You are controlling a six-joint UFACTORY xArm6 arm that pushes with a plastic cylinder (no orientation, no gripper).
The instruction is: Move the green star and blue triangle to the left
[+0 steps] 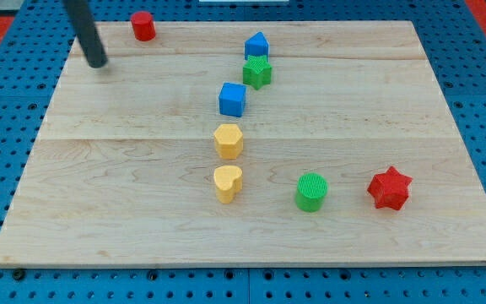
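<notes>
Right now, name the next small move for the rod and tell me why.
Probably carry my tip across the view's top to the right of the blue triangle and green star. It now sits far at the view's left, near the red cylinder, so only from their right side can it push them left.

Plain dark cylindrical rod, my tip rounded

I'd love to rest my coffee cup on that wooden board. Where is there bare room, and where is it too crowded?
Bare wood lies right of the blue triangle and green star, above the red star. Another patch lies left of the yellow hexagon and yellow heart, below my tip. The middle column, with the blue cube, is crowded.
</notes>
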